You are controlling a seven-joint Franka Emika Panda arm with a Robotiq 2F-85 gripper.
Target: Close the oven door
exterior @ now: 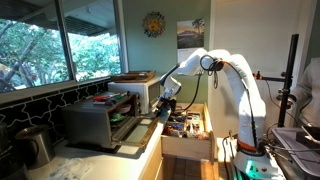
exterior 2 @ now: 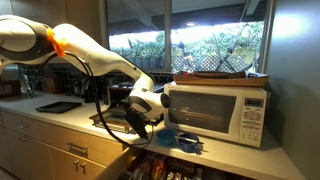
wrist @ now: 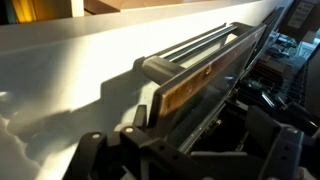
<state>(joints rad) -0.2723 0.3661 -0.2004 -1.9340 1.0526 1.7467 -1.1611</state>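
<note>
The boxy grey toaster oven (exterior: 88, 122) stands on the counter. Its oven door (exterior: 138, 124) hangs open toward the counter's front edge. In the wrist view the door (wrist: 200, 85) fills the middle, seen edge-on, with its bar handle (wrist: 190, 50) along the top rim. My gripper (exterior: 163, 106) is at the door's free edge. In the wrist view its dark fingers (wrist: 190, 150) stand apart on either side below the door, open and holding nothing. In an exterior view the gripper (exterior 2: 146, 106) hides a small part of the door.
A white microwave-like box (exterior 2: 222, 110) sits beside the oven with a flat tray on top. A light wooden drawer (exterior: 186, 132) full of utensils stands open below the counter edge. A kettle (exterior: 35, 145) is at the near counter end. A blue object (exterior 2: 186, 140) lies on the counter.
</note>
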